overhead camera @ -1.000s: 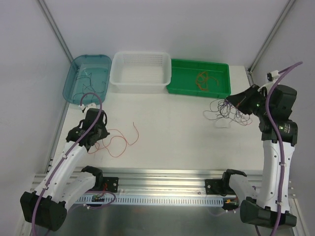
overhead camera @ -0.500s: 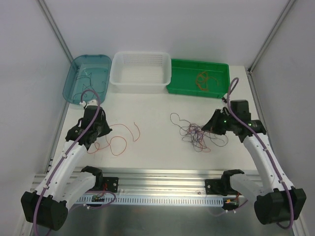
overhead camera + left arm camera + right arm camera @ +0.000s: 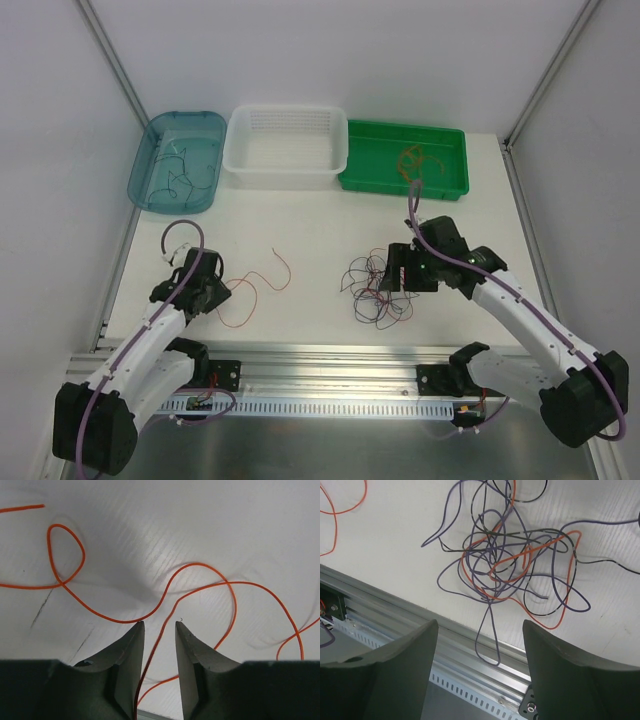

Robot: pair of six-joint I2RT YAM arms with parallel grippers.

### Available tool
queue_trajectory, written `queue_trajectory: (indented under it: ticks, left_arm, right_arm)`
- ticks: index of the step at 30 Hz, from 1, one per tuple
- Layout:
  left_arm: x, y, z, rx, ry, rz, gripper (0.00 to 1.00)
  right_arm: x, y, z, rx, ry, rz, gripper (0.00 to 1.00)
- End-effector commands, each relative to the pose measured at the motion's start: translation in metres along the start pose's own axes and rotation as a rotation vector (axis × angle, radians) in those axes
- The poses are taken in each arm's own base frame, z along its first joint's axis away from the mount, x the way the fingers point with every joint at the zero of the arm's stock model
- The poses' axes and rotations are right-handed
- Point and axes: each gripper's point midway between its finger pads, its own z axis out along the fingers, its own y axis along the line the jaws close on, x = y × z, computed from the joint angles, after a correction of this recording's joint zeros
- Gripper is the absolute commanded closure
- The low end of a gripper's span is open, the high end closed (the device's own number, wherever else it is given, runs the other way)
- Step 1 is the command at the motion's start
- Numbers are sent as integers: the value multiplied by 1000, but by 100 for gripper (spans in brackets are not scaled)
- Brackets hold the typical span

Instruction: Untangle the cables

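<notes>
Desk (image 3: 320,225), white, seen from the arm side; grooved aluminium rail (image 3: 330,350) along its 6 o'clock edge.

Three containers in a row along the far edge:
- White mesh basket (image 3: 286,176) at 12 o'clock, the biggest.
- Green tray (image 3: 400,187) at 1 o'clock, touching the basket's side. It holds a small orange-brown coil (image 3: 412,160), right of its middle.
- Blue see-through tub (image 3: 172,207) at 11 o'clock, set at a slant. Inside are a few thin dark strands (image 3: 180,165), loosely spread.

The main tangle of cables (image 3: 375,285) lies on the bare desk at about 4 o'clock from centre. Purple, black and orange-red strands are looped through each other, and one long purple loop trails toward the rail.

Right arm's fingers (image 3: 392,277) are spread wide and hang over the tangle's 3 o'clock side. They grip nothing.

Loose orange cable (image 3: 197,564) runs alone across the desk at 8 o'clock, in open curls, well apart from the tangle.

Left arm's fingers (image 3: 213,290) sit at that cable's 9 o'clock end with only a narrow gap. One strand runs down between the tips, but the gap is wider than the strand. Whether it is pinched deeper in, I cannot tell.
</notes>
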Motion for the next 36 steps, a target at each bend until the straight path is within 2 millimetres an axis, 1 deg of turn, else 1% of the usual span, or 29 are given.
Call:
queue_trajectory:
  ticks: [1,4,6,7,8,9,10,11,13,14,16,19,20,21,22,24,31,34,36]
  left_arm:
    - [-19,-11,1,37,-98,-132,68]
    - [-28,-17,-5,60,-116,-80,57]
    - [-31,-20,-8,73,-119,9,48]
    - [-34,-24,-11,87,-115,47,45]
    - [-35,-26,-12,95,-111,125,43]
    - [-33,-30,-14,119,-90,167,41]
    - [-33,-33,-15,130,-76,206,37]
    - [-33,-34,-16,138,-69,269,36]
    - [-30,-39,-17,169,-41,324,33]
    - [-33,-42,-19,183,-41,383,31]
    - [-33,-49,-21,206,-20,415,29]
    - [-33,-60,-20,230,23,447,29]
    - [-34,-59,-18,217,29,453,28]
    - [-31,-57,-11,189,54,459,28]
    - [-34,-56,-9,171,55,458,28]
    - [-28,-51,1,127,96,459,28]
    - [-13,-26,20,-7,155,399,29]
    - [-11,-15,22,-64,158,377,30]
    - [-14,-12,21,-88,143,367,31]
  right_arm:
    - [-25,15,-15,-30,-109,-59,28]
    - [-23,19,-15,-47,-110,-73,27]
    - [-22,22,-14,-60,-114,-85,27]
    - [-21,22,-13,-64,-110,-83,27]
    - [-22,24,-13,-72,-114,-88,27]
    - [-20,24,-12,-77,-108,-93,27]
    - [-19,25,-11,-83,-104,-95,27]
    - [-19,27,-11,-91,-107,-101,27]
    - [-19,29,-10,-99,-103,-111,27]
    - [-20,30,-9,-105,-105,-111,27]
    - [-19,32,-9,-114,-102,-120,27]
    - [-19,36,-9,-130,-101,-132,27]
    - [-19,36,-10,-131,-102,-137,24]
    - [-19,38,-10,-136,-102,-144,21]
    - [-17,36,-9,-134,-100,-149,19]
    - [-16,36,-11,-131,-106,-160,16]
    - [-7,32,-11,-138,-100,-177,15]
    - [-5,32,-10,-144,-98,-185,15]
    - [-5,33,-11,-151,-101,-186,15]
